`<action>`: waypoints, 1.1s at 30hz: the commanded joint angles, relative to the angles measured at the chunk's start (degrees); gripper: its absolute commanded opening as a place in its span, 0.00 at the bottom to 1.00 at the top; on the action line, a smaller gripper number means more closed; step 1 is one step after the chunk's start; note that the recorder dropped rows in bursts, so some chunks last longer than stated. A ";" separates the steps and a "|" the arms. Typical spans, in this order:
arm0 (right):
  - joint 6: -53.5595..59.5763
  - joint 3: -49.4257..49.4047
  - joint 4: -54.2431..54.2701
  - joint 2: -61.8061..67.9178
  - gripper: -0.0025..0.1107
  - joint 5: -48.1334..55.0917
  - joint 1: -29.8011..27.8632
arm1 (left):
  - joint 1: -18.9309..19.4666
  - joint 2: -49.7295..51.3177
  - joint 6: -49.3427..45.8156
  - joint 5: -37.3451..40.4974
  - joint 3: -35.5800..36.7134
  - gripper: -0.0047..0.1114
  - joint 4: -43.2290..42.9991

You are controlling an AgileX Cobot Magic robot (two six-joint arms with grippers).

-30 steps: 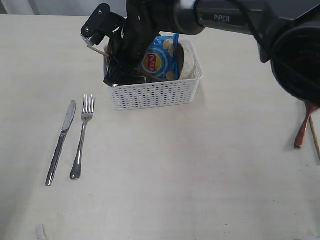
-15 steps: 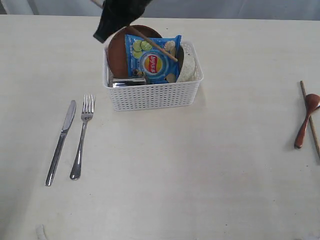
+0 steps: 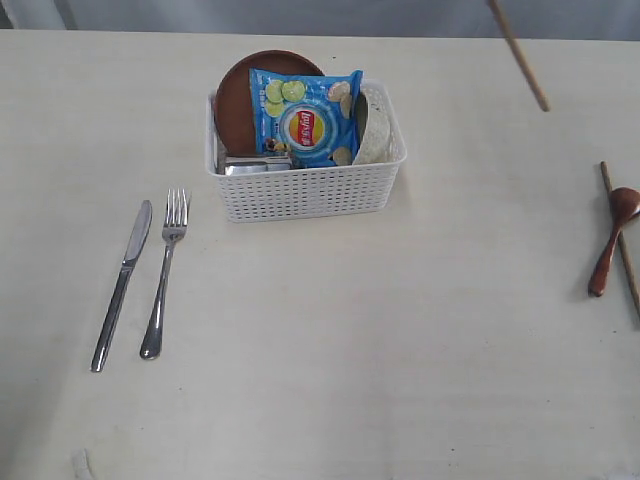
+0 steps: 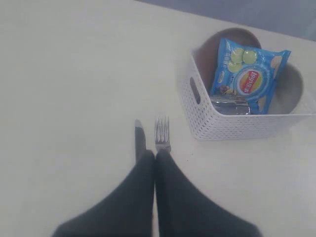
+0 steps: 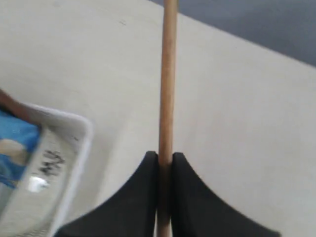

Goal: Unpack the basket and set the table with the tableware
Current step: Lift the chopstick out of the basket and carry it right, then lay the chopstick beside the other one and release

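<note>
So the dark arm that was over the basket (image 3: 300, 195) half a second ago is gone from the exterior view, and the held chopstick (image 3: 520, 55) it pulled out now hangs tilted in the air at the upper right, well apart from the basket. Its top end is cut off by the frame edge.

The right claw (image 5: 165, 159) is pinched narrow on that stick, with the wood running straight out between the two dark fingers. The left claw (image 4: 155, 154) is fully closed on nothing and hovers over the knife (image 3: 122, 283) and fork (image 3: 163, 275), hiding most of their handles in its own view.

The desk (image 3: 400, 350) is pale cream with a faint grain. Behind its far edge there's only a grey-blue strip of the room.

The knife and fork lie side by side to the left of the basket, not touching. Far right, the spoon (image 3: 608, 255) lies across the second chopstick (image 3: 606, 180), which runs off the right edge.

In the basket, the brown plate (image 3: 240, 95) stands on edge at the left end, and the off-white bowl (image 3: 376, 140) is tipped up at the right end. The blue chip bag (image 3: 305, 120) sits between them and covers a good part of both. The steel cup (image 3: 255, 167) only shows as a shiny bit behind the front wall. There's a small pale mark at the desk's near left corner, but I can't make out what it is.
</note>
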State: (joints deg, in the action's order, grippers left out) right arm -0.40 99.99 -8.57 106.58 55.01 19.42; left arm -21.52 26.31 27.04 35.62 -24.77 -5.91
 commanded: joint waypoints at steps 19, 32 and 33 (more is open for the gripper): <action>-4.52 -29.49 7.05 5.46 0.02 -11.17 -23.23 | -0.37 -0.36 -0.26 -0.07 0.34 0.04 0.28; -1.94 -27.38 11.65 2.22 0.42 -10.48 -23.20 | -0.37 -0.36 -0.26 -0.08 0.34 0.04 0.28; 0.40 -26.69 14.82 1.23 0.42 -10.31 -23.20 | -0.37 -0.36 -0.26 -0.08 0.34 0.04 0.28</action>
State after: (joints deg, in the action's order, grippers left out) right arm -3.86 71.62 1.39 110.54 44.54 -3.80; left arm -21.52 26.31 27.04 35.75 -24.77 -5.91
